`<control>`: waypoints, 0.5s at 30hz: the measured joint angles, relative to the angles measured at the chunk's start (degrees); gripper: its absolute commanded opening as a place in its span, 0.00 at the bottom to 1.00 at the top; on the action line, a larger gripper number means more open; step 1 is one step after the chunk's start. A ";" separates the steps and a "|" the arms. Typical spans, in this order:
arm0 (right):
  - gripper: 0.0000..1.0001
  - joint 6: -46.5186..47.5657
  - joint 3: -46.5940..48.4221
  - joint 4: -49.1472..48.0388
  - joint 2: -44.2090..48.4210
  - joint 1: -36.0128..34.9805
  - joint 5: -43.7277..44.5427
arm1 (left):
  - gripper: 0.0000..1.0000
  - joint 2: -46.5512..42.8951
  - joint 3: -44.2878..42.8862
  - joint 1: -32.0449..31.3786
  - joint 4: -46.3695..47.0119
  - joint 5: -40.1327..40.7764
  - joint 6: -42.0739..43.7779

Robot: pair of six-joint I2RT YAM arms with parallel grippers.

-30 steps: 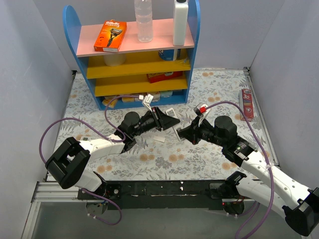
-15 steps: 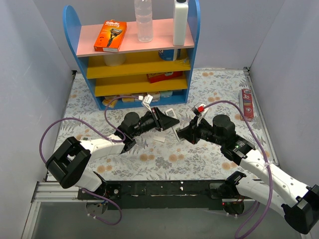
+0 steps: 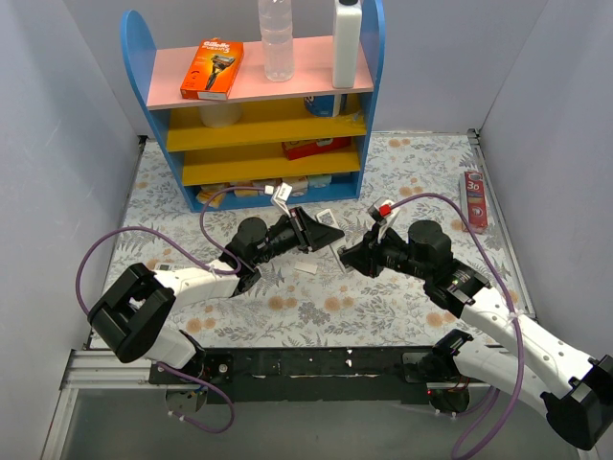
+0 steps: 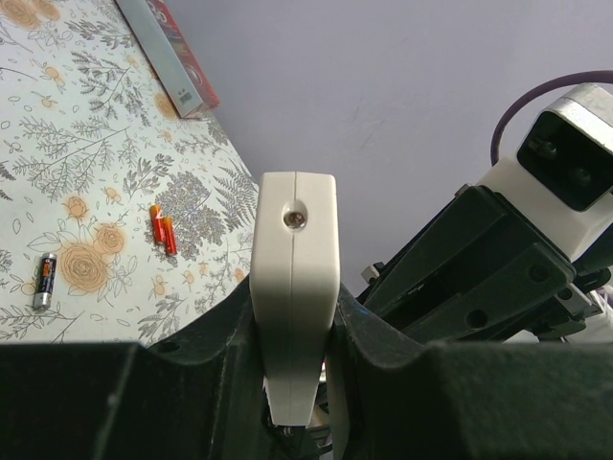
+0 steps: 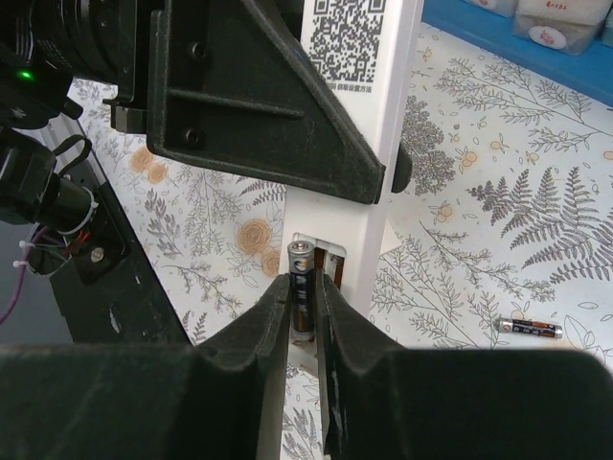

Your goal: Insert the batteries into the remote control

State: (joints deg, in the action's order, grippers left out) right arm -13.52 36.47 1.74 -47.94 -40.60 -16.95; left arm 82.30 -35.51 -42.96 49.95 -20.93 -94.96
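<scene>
One battery (image 5: pixel 301 283) sits in the remote control (image 5: pixel 354 43).

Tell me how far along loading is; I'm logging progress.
Done: remote clamped in the left hand, its compartment open. In hand: one battery is in the compartment. Left: seat it, then load the second battery on the table.

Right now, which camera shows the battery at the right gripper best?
Right wrist: the battery sits at the right gripper's fingers in the remote control's open compartment. In top external it is too small to make out. Left wrist shows the remote's end and loose batteries on the table.
</scene>
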 measured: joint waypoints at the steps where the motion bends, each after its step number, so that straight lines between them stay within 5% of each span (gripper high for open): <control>1: 0.24 0.02 0.07 0.11 0.00 -0.04 -0.13 | 0.00 0.00 0.13 0.00 0.26 0.09 -0.20; 15: 0.30 0.66 1.51 2.29 0.00 -0.42 0.09 | 0.00 0.00 0.24 0.00 1.18 0.39 -0.79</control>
State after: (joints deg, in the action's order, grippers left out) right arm -12.86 37.98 4.03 -47.94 -41.01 -16.86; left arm 82.30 -35.27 -42.96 51.13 -20.53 -95.74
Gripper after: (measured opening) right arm 0.279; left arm 0.237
